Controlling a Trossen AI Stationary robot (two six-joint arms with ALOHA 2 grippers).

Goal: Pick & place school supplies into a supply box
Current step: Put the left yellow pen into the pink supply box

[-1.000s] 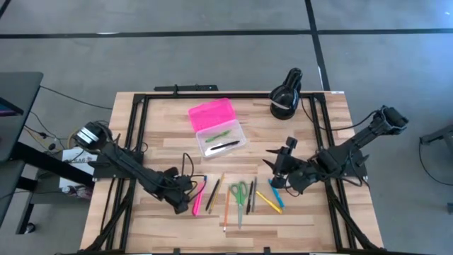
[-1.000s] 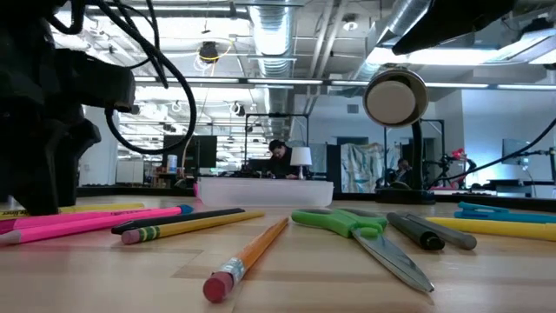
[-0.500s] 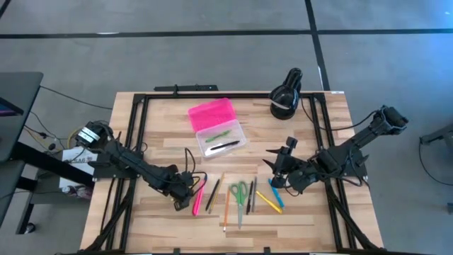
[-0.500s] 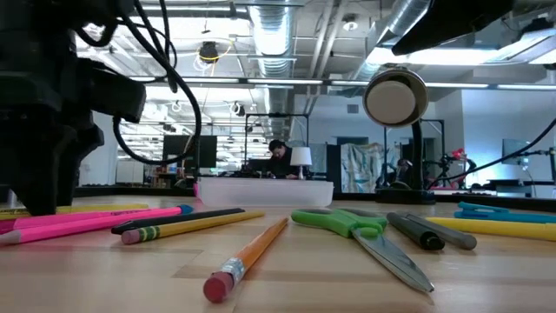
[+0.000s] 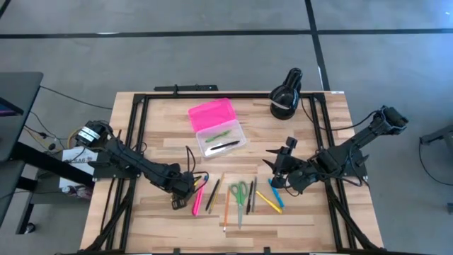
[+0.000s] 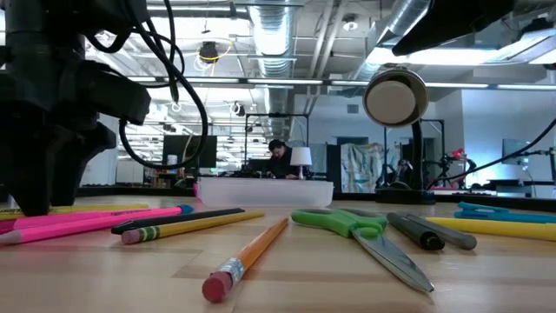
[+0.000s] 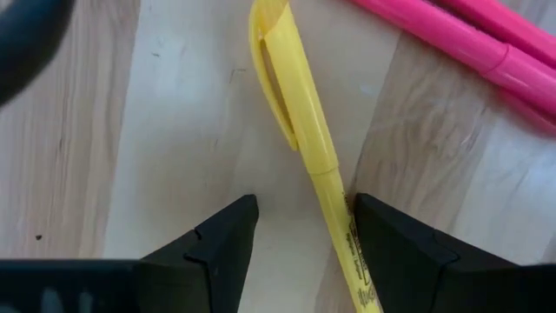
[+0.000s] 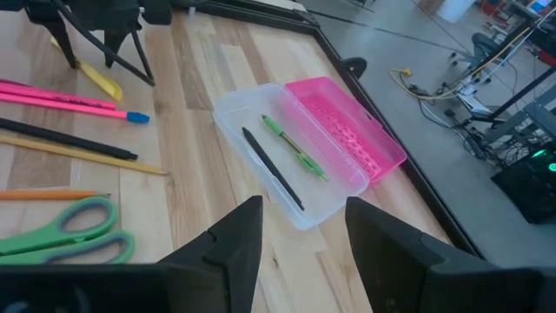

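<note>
Jaws of my left gripper [image 7: 300, 230] stand spread wide just above the wooden tabletop [image 5: 163, 142], straddling a slim yellow plastic pen [image 7: 306, 139] without clamping it; two pink markers [image 7: 486, 43] lie just beside. My right gripper [image 8: 297, 228] hangs released too, grasping nothing, above the loose pencils and green-handled scissors [image 5: 240, 193]. Farther back sits the clear plastic pencil case with its hot pink lid [image 5: 216, 126] open, a green pen [image 8: 295, 146] and a black pen [image 8: 271, 167] inside.

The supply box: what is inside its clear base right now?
Inside the supply box, lid open, lie two items: a green pen and a black pen. Nothing covers them; the pink lid lies open alongside.
</note>
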